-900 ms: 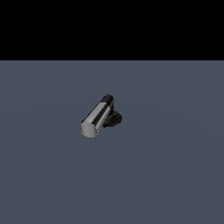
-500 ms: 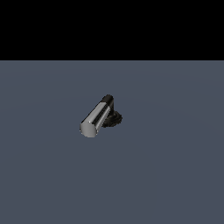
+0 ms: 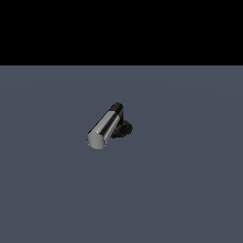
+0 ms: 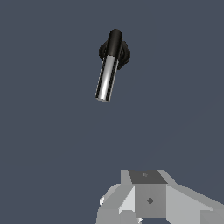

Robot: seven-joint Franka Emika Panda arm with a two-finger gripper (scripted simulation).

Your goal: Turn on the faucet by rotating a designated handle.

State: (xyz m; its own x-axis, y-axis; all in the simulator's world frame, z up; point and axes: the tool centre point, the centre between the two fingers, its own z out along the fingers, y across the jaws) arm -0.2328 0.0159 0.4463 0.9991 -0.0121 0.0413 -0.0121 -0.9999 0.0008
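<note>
Only a part of the pale grey and white claw [image 4: 148, 205] was seen, at the edge of the wrist view; its fingertips were cut off by the frame, so how far it was opened could not be told. Nothing was seen to be held by it, and it was absent from the exterior view altogether.

Well ahead of the claw, across a bare stretch of the flat slate-grey tabletop [image 4: 52, 157], the small faucet [image 4: 114, 53] was found: a round, ribbed black base [image 3: 124, 129] with a short black elbow neck [image 3: 116, 108]. From that neck the shiny chrome, flat-ended cylindrical handle [image 4: 106, 78] was extended sideways, its free flat end pointed back towards the claw and its black root set farthest from it. The claw and the faucet were well apart, with nothing between them.

The task was judged to be barely begun, the handle untouched. Several risks were foreseen. A push applied close to the neck would give little leverage, and the bar might not be turned. A smooth chrome cylinder could be slipped over by a finger brought in too high or at a glancing angle. A descent made too steeply could drive the claw into the tabletop beside the bar. A push directed along the bar's length would press against the pivot and produce no rotation.
</note>
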